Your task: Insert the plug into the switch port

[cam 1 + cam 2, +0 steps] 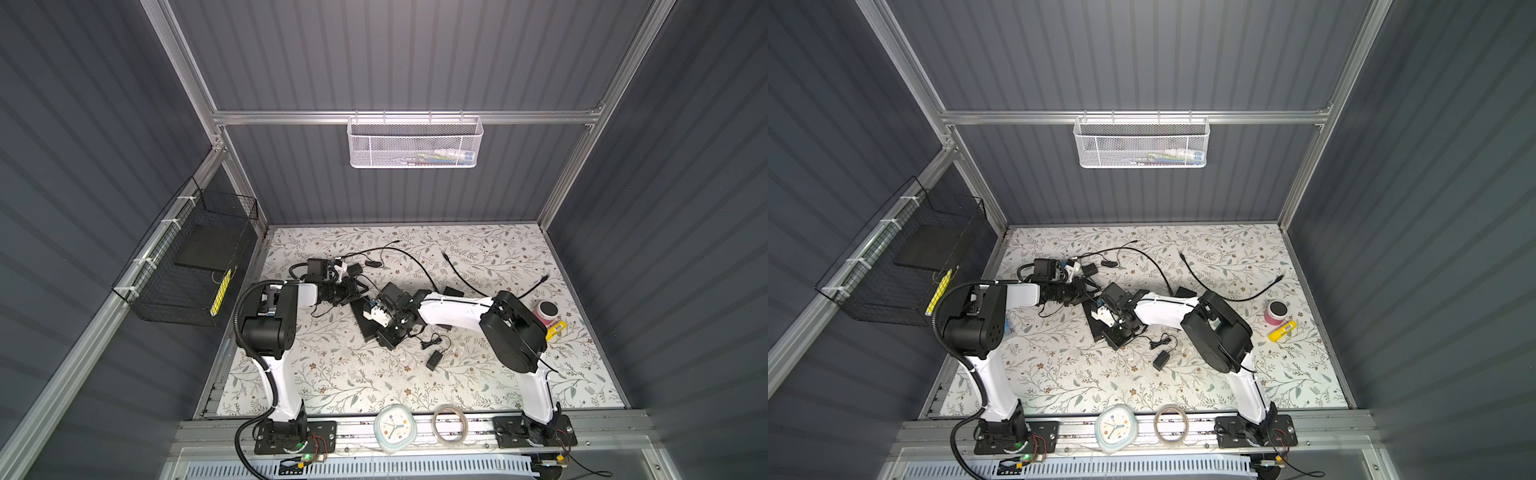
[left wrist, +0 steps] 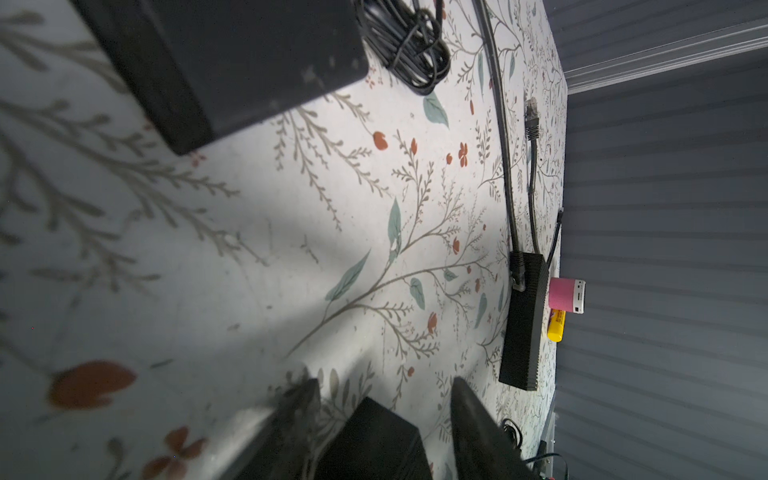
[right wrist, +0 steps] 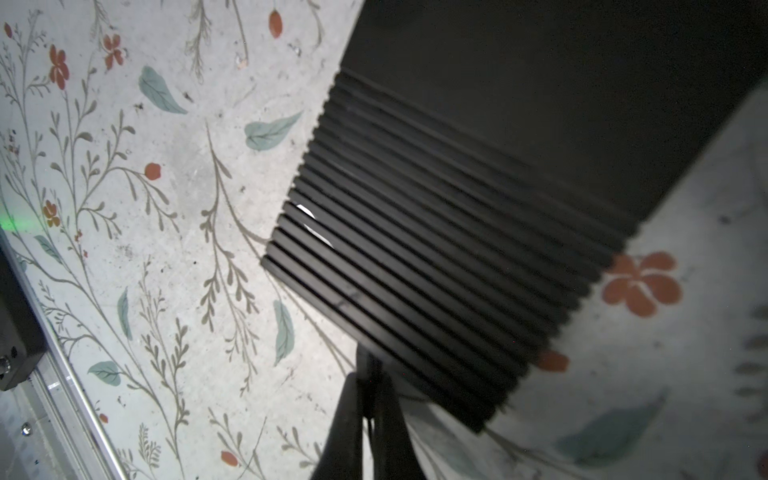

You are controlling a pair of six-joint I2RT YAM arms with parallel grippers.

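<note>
Flat black ribbed box [image 3: 457, 257] on floral tabletop [image 3: 166, 208], grey ribbed walls [image 1: 415, 54].
My right gripper [image 3: 370, 382] pinched closed; my left gripper [image 2: 384, 382] half-spread, hold unclear.

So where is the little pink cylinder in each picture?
Top view: pink cylinder far right on the floral table.
Top view: pink cylinder far right too.
Left wrist: pink cylinder just beyond a small black box.
Right wrist: not in it.
Shared landmark: the yellow tube right beside it, in all three.
</note>
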